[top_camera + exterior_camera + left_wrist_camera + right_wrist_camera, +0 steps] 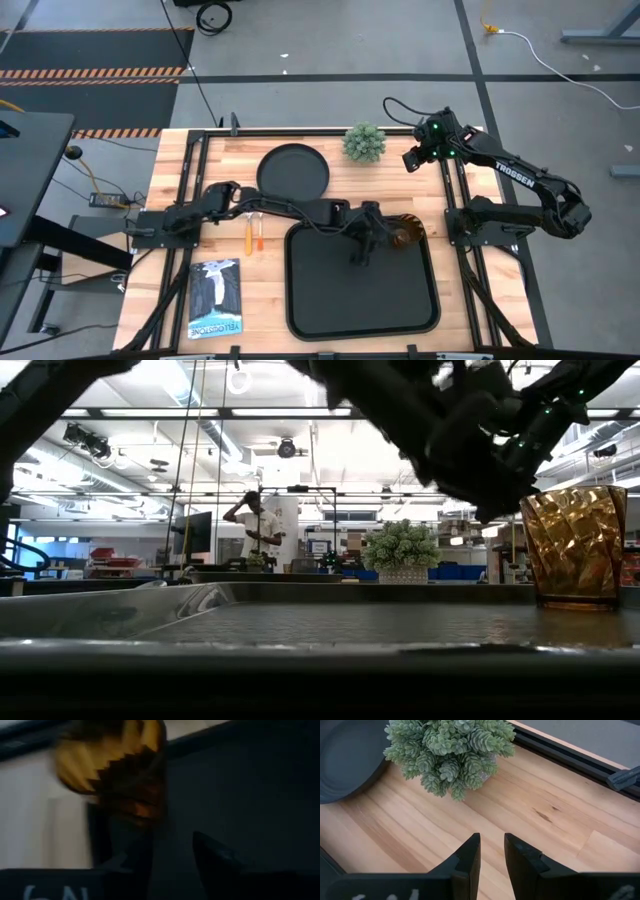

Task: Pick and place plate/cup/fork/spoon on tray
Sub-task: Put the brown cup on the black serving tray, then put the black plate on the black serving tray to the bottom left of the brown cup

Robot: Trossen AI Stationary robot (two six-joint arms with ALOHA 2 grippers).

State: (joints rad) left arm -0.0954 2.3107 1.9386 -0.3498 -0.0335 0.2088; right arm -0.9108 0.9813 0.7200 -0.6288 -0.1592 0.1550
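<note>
The black tray [330, 300] lies at the table's near middle. The amber cup [405, 235] stands upright on its base in the tray's far right corner, and shows in the low view [575, 545]. My left gripper [362, 250] hangs over the tray just left of the cup, open and empty, with the cup [115, 765] ahead of its fingers. The round black plate [293, 170] lies on the table beyond the tray. The fork [260, 232] and spoon [250, 230] lie side by side left of the tray. My right gripper [491, 845] waits above the far right of the table, partly open.
A small green potted plant [365, 142] stands at the far edge, between the plate and my right gripper. A printed booklet [215, 298] lies near the left front corner. A person [258, 530] stands in the room far behind the table.
</note>
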